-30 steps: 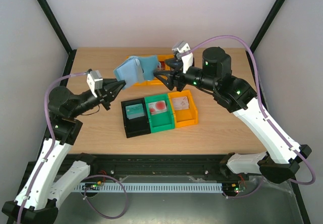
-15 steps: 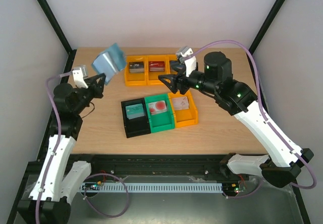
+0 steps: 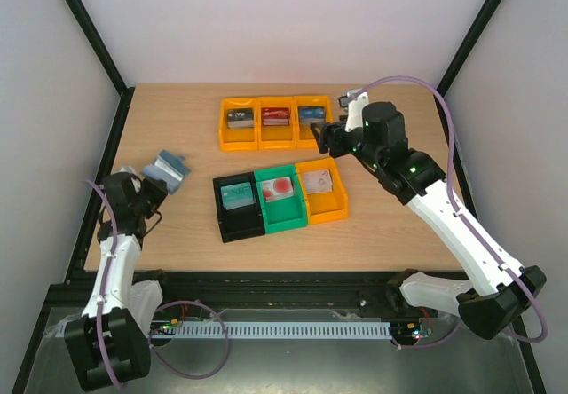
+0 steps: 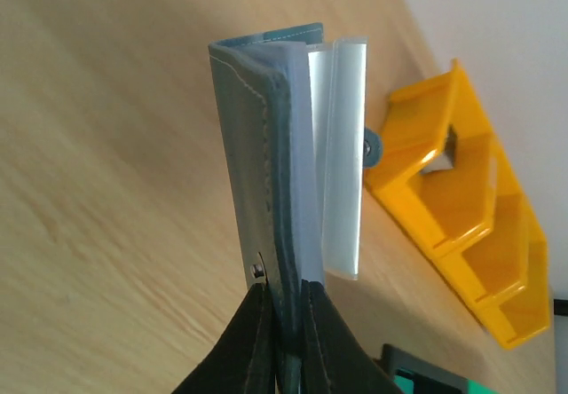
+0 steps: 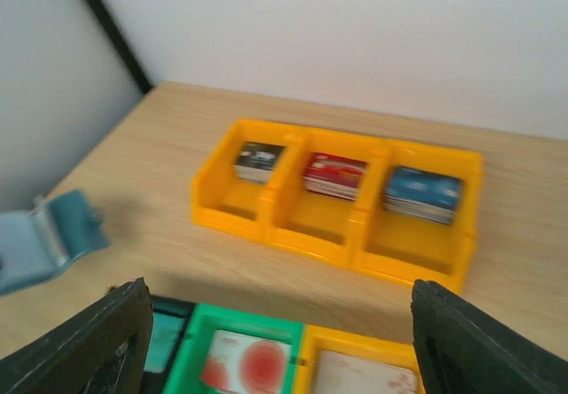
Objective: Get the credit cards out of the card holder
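top external view: the card holder (image 3: 167, 170) is being held above the left edge of the table (image 3: 186, 234) by the left gripper (image 3: 152, 184), well apart from the bins. in the left wrist view, that gripper's black fingers (image 4: 253, 341) are being pressed tight on the holder's lower edge, the slate cover being stood upright with clear sleeves (image 4: 342, 145) fanning beside it. no card is being shown in those sleeves, but the inner slots are being hidden, so whether any card remains cannot be told. the right gripper (image 3: 322, 136) is being held wide apart with nothing between its fingers, just beside the orange three-part tray (image 3: 275, 144).

as a judgement, the holder is best being brought toward the middle with its sleeves being turned to face the right gripper, the clamp being placed low by the fold so no slot is being pinched shut. the sleeves look thin and likely to flex, so any card is best being drawn straight along its slot.

being counted: one table, two arms, two grippers, one three-part tray, three single bins (black bin (image 3: 238, 223), green bin (image 3: 284, 220), orange bin (image 3: 332, 209)), one card holder, six faces of credit cards (image 3: 238, 196), one per compartment.
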